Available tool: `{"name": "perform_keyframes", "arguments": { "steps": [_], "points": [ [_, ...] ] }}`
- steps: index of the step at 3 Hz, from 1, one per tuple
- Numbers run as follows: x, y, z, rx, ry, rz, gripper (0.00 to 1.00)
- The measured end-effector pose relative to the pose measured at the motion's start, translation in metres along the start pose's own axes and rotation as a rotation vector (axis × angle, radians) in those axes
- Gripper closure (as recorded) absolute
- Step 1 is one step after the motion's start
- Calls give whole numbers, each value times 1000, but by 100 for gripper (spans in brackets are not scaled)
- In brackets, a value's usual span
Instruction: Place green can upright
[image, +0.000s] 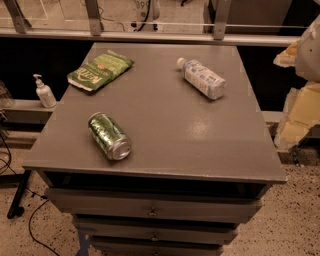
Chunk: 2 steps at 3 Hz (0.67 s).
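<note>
While the green can (109, 136) is lying on its side on the front left part of the grey table (165, 115), its silver end is facing the front edge and tilting a little to the right, and its green body is pointing back toward the left rear corner. It is not standing upright. It is resting well in from the left edge and close to the front edge.

A flat green snack bag (100, 70) is lying near the back left corner, well apart from the can. A clear plastic bottle (202, 78) with a pale label is lying on its side near the back right, its white cap pointing toward the rear.

At the right edge of the view, the gripper (299, 112) is showing only as pale, yellowish shapes hanging beside the table, off its right side and well apart from the can; whether it is apart or together I cannot tell, and it is holding nothing that can be made out.

A white pump bottle (44, 92) is standing on a low ledge to the left of the table. Drawers (152, 210) are showing below the tabletop.
</note>
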<state>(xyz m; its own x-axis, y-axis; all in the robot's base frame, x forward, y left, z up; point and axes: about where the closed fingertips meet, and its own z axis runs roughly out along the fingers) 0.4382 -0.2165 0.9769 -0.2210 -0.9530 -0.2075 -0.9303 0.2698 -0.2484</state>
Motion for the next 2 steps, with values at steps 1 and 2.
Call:
{"name": "perform_keyframes", "arguments": {
  "steps": [1, 2],
  "points": [
    [0, 0, 0, 0, 0, 0, 0],
    [-17, 3, 1, -7, -67, 4, 0]
  ]
}}
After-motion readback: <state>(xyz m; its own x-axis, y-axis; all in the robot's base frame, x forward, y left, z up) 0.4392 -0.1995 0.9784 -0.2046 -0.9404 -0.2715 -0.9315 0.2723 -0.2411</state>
